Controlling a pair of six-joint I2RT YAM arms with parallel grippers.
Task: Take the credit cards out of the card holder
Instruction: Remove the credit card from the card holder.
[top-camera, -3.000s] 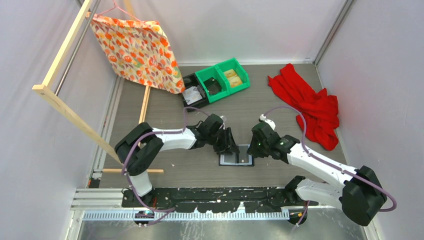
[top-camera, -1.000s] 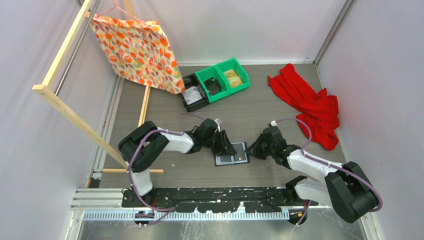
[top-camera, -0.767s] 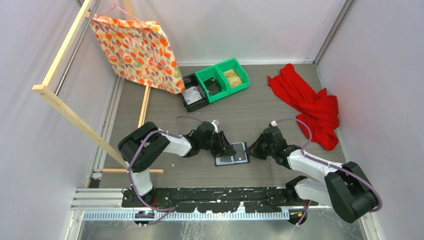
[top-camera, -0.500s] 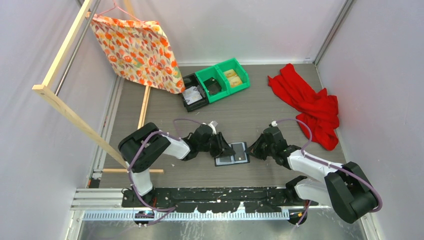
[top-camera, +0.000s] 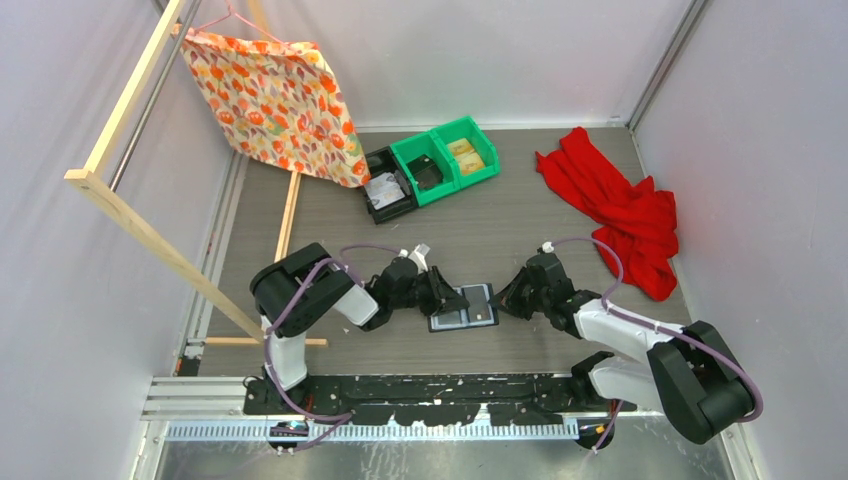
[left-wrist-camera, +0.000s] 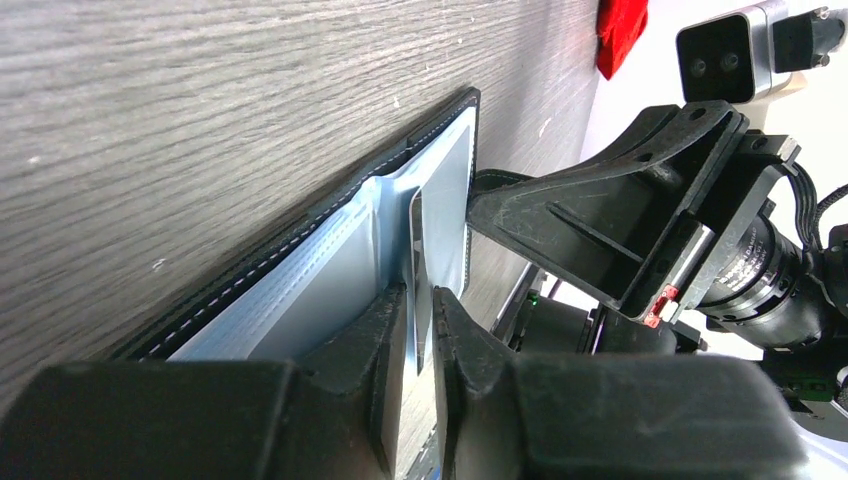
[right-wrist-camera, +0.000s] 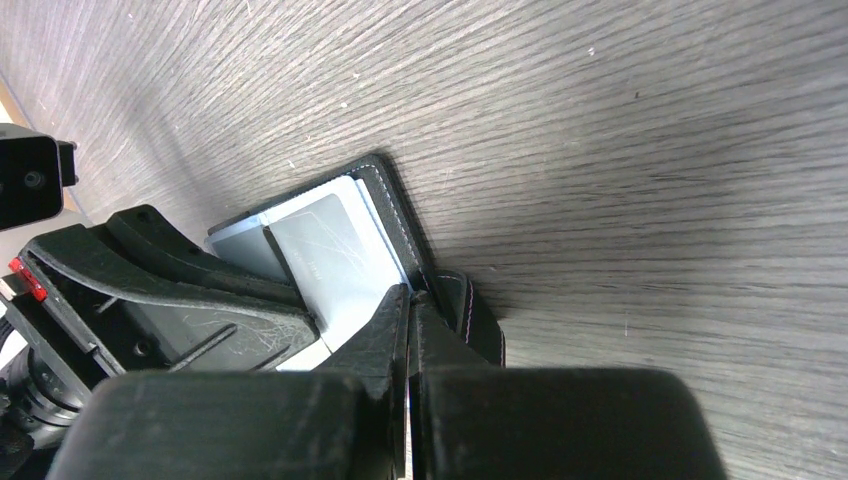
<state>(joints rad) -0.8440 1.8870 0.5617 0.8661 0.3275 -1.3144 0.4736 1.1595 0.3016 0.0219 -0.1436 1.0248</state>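
The black card holder (top-camera: 470, 309) lies open on the table between both grippers. My left gripper (top-camera: 450, 300) is at its left end. In the left wrist view the left gripper (left-wrist-camera: 420, 302) is closing on the edge of a pale grey credit card (left-wrist-camera: 443, 215) that stands partly out of the glossy sleeve (left-wrist-camera: 320, 280). My right gripper (top-camera: 504, 300) is at the right end. In the right wrist view the right gripper (right-wrist-camera: 412, 296) is shut on the card holder's black edge (right-wrist-camera: 400, 215), beside the snap tab (right-wrist-camera: 478, 318). The card (right-wrist-camera: 335, 255) shows there too.
Green bins (top-camera: 446, 158) and a black bin (top-camera: 388, 190) stand at the back centre. A red cloth (top-camera: 620, 210) lies at the back right. A patterned cloth (top-camera: 275, 95) hangs on a wooden frame (top-camera: 140, 232) at the left.
Three seconds ago both grippers were above the card holder; they now sit low at its two ends. In the last second the left arm folded lower and nearer. The right arm has held still.
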